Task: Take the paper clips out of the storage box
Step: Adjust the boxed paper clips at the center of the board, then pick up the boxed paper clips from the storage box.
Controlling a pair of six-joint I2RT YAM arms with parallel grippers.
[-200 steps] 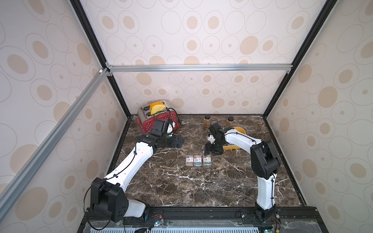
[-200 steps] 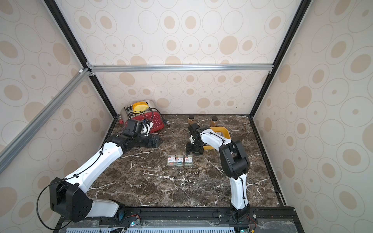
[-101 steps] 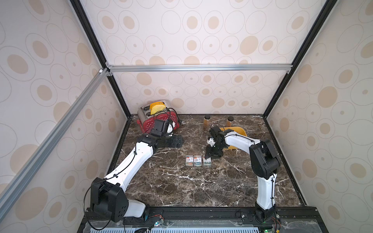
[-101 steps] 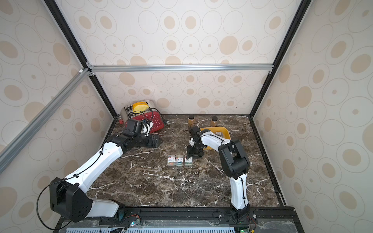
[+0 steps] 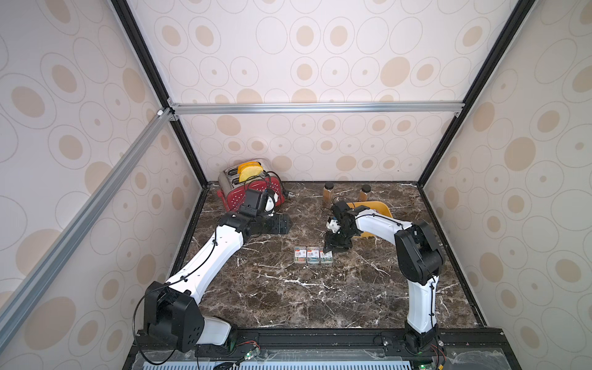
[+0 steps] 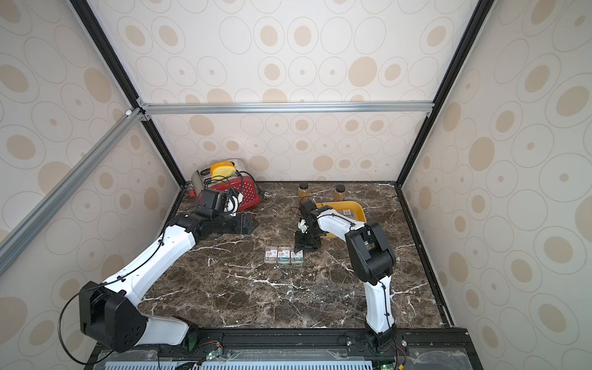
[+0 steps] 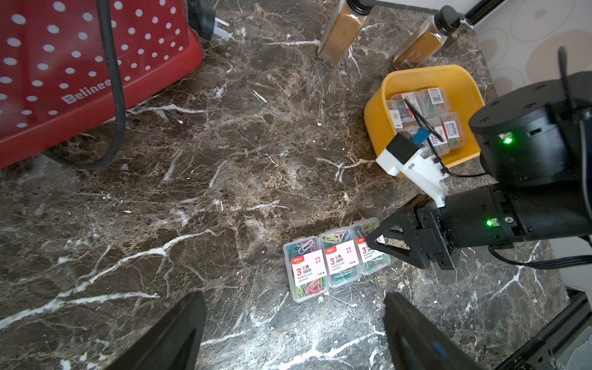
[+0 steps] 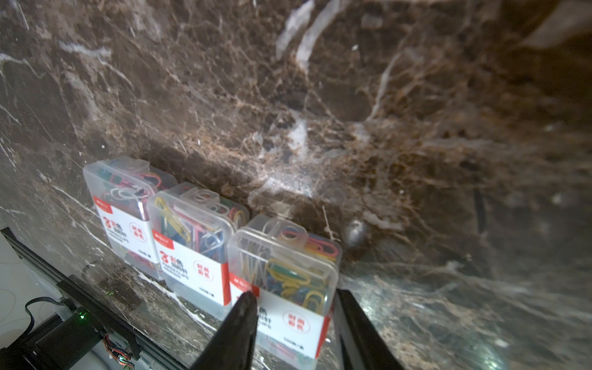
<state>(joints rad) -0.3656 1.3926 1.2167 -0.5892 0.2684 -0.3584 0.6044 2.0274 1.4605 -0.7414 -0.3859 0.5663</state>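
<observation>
Plainly the job is partway: three cases of paper clips (image 7: 338, 256) lie flat in a touching row near the middle of the table (image 7: 224, 144), and several more sit jumbled in the storage box (image 7: 376, 128), at about two o'clock from the row in both top views. The right gripper (image 8: 293, 293) is down over the end case nearest the box, jaws narrowly apart astride it; whether they press it or merely flank it cannot be told. The step in hand is probably the setting or squaring of this third case. The next move calls for a lift straight up, so the neighbour is not dragged, then a reach to the box for another. The left gripper (image 7: 294, 336) hovers spread wide and empty at ten o'clock from the row. Two brown bottles (image 7: 341, 32) stand just beyond the box at one o'clock, close enough to be clipped; the red toaster (image 7: 80, 73) and its cord (image 7: 115, 96) lie well apart at ten o'clock.
</observation>
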